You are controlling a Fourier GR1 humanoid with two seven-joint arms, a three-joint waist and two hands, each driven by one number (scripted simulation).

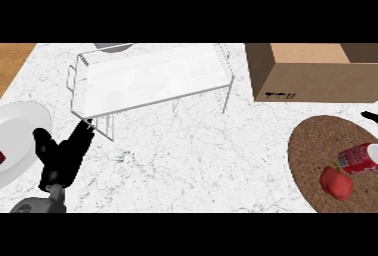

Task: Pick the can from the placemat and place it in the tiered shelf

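A red can [358,159] with a white top lies on its side on the round brown placemat [317,145] at the right. The white wire tiered shelf [151,75] stands at the back, left of centre. My left hand [65,157] is at the lower left, open with fingers straight, its tips close to the shelf's front left leg and far from the can. Only a small black tip of my right hand [368,116] shows at the right edge, above the placemat and apart from the can.
A red, pepper-like object [338,183] lies on the placemat just below the can. A cardboard box [310,72] stands at the back right. A white plate [22,132] sits at the left edge, and a grey bowl [114,47] is behind the shelf.
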